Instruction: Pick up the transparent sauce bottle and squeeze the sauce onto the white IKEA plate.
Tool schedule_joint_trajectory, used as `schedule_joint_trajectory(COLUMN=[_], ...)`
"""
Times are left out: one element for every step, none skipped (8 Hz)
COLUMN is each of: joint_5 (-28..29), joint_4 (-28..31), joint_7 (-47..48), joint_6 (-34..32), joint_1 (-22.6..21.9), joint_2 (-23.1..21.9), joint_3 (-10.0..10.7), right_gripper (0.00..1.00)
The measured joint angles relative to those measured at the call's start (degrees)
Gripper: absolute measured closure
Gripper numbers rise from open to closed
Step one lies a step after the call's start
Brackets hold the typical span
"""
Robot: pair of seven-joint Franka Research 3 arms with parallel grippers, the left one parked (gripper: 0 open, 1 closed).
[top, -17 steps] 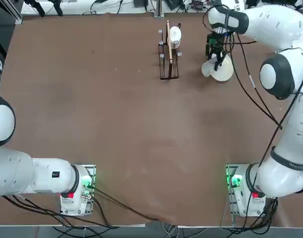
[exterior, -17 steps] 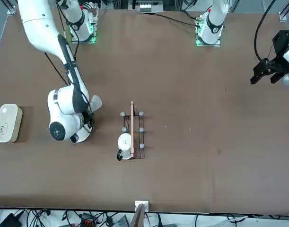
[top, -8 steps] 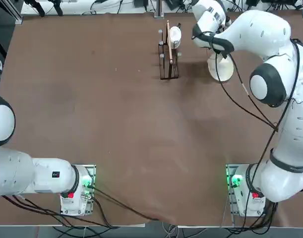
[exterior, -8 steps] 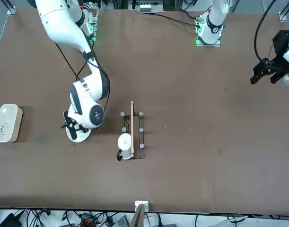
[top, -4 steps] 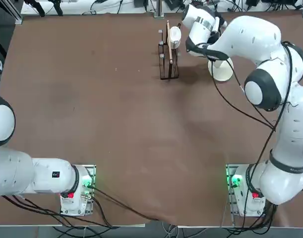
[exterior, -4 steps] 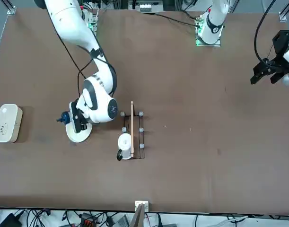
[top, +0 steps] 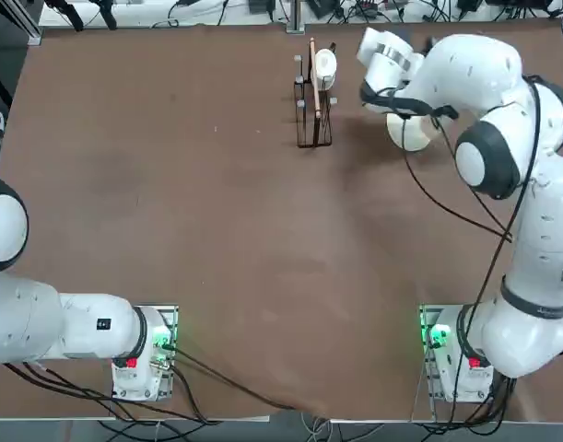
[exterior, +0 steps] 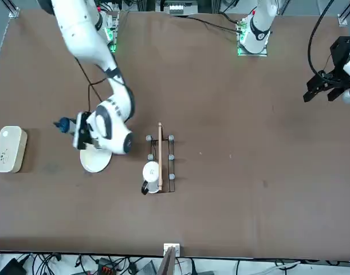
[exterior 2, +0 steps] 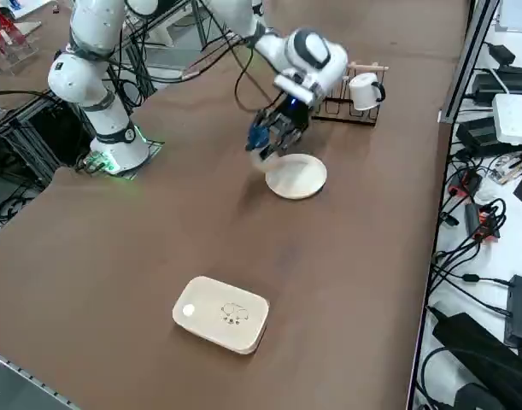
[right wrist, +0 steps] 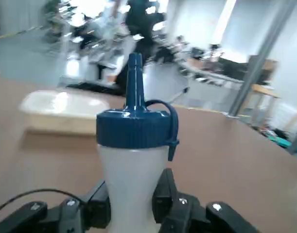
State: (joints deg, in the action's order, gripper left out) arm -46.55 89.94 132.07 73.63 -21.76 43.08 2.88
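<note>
A: Gripping the transparent sauce bottle (right wrist: pixel 131 165) low on its body, the right gripper (right wrist: pixel 130 201) has its fingers (right wrist: pixel 164 194) clamped on both sides of it, and the blue nozzle points up, away from the white IKEA plate (exterior 2: pixel 296 176) rather than down at it.

B: So where does it sit against the plate?

A: Above the plate's edge on the side away from the rack (exterior 2: pixel 353 101), off the tabletop (exterior: pixel 232 189). In the front view the nozzle tip shows past the rim toward the white box (exterior: pixel 8 149).

B: Then the risk is plain, I would say.

A: Yes. Squeezed as it is held, nearly upright, the bottle would likely not get the sauce onto the plate. The soft body may also slip or buckle in so low a grip when it is tipped.

B: Anything in the way?

A: The rack with its upright white piece (top: pixel 324 64) stands near the plate on the other side; a wide wrist swing could clip it. The box lies well apart from the plate.
</note>
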Motion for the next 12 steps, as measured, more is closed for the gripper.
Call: schedule_joint_trajectory(joint_5=[-0.34, -2.12, -4.72, -7.01, -9.04, -11.05, -13.13, -14.75, -15.62, -15.74, -15.74, -15.74], joint_4=[3.21, 6.57, 10.78, 15.44, 19.30, 21.55, 22.61, 23.04, 23.40, 23.79, 24.42, 25.12], joint_7=[3.92, 8.32, 12.60, 16.31, 19.89, 22.40, 23.17, 23.17, 23.17, 23.17, 23.17, 23.28], joint_6=[0.04, 0.36, 2.42, 5.41, 7.92, 9.95, 11.58, 12.38, 12.71, 12.92, 13.18, 13.54], joint_1=[3.29, 5.80, 8.04, 10.27, 12.62, 15.12, 17.76, 20.17, 21.82, 22.47, 22.56, 22.55], joint_2=[0.20, 0.22, 0.18, 0.14, 0.13, 0.09, 0.04, -0.10, -0.34, -0.57, -0.67, -0.67], joint_3=[0.74, 2.26, 3.88, 4.65, 4.93, 5.03, 5.13, 5.17, 5.17, 5.17, 5.14, 5.09], right_gripper=[0.62, 0.62, 0.62, 0.62, 0.62, 0.62, 0.62, 0.62, 0.62, 0.62, 0.62, 0.62])
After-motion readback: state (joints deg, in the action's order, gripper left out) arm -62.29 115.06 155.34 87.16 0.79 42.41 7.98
